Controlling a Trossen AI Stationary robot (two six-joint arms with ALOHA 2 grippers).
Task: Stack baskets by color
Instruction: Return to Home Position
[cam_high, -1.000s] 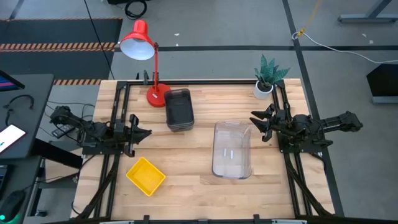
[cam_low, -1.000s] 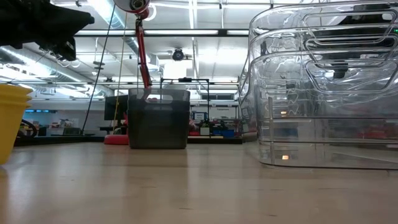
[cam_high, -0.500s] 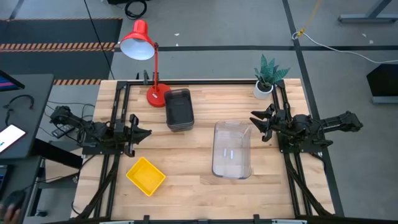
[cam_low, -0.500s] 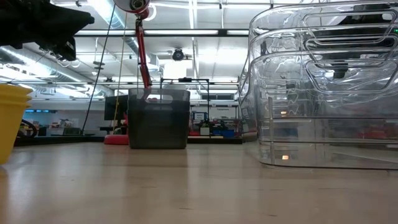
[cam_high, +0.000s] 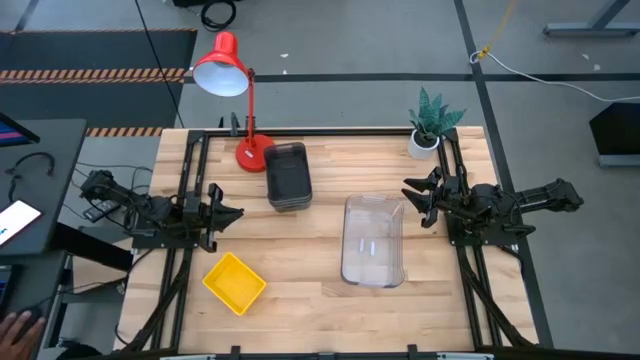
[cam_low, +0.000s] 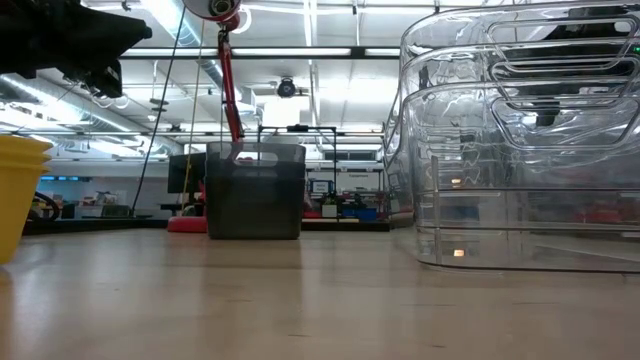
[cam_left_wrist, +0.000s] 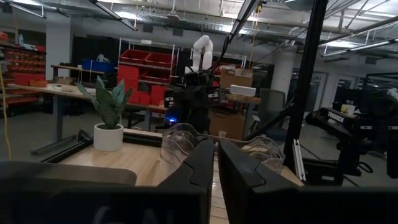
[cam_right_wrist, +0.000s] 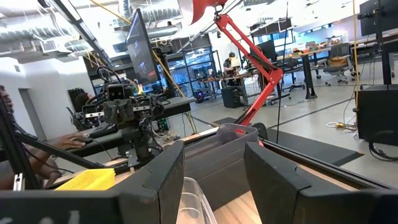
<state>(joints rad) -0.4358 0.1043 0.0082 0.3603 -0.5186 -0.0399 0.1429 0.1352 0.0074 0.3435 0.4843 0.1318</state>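
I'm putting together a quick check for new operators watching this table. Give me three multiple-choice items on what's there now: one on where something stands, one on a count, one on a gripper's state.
1. Which stack of baskets stands right beside the base of the red lamp?
A. the yellow one
B. the clear one
C. the dark grey one

2. How many baskets are nested in the clear stack?
A. one
B. three
C. five

3. The right gripper is:
A. open and empty
B. shut on a yellow basket
C. shut on the plant

Answers:
1 C: in the high view the dark grey stack sits next to the lamp's base.
2 B: the low view shows three rims, one above another.
3 A: its wrist view shows the fingers wide apart, gripping nothing.
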